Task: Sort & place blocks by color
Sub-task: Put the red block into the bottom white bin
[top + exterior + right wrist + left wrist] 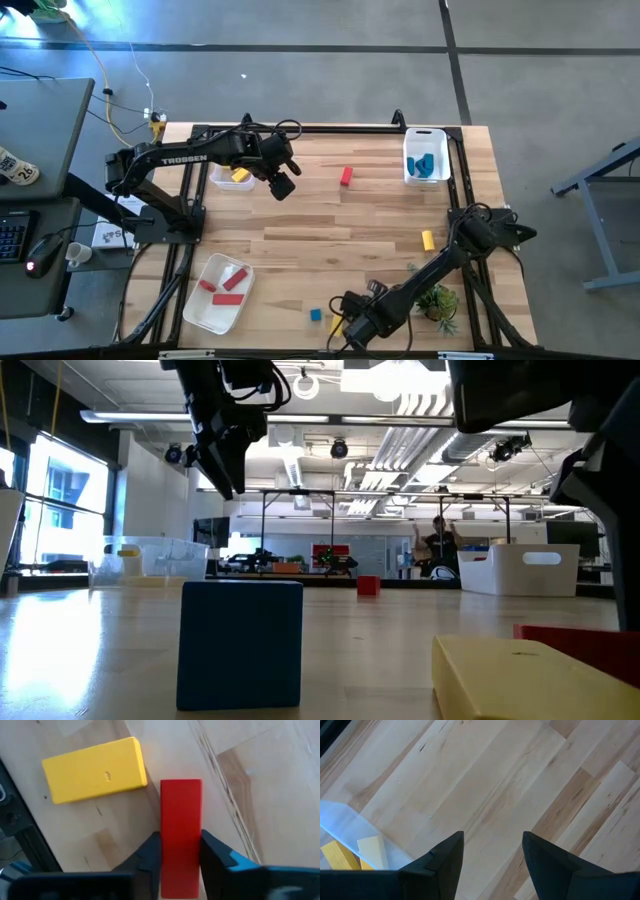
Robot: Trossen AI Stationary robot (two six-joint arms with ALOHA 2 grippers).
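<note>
The right fingers (pixel 181 865) squeeze a red block (pixel 181 830) at the tabletop (pixel 270 785) edge, a yellow block (pixel 95 769) just beside. The left fingers (pixel 492 852) hang open over bare wood.

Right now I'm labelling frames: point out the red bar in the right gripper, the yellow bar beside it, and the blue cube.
red bar (pixel 181 820), right wrist view, top face.
yellow bar (pixel 95 769), right wrist view, top face.
blue cube (pixel 241 643), low view, front face.

Three bins (pixel 418 140) on table (pixel 330 215) — far-left, far-right, near-left; plant (pixel 437 300) near-right corner.
</note>
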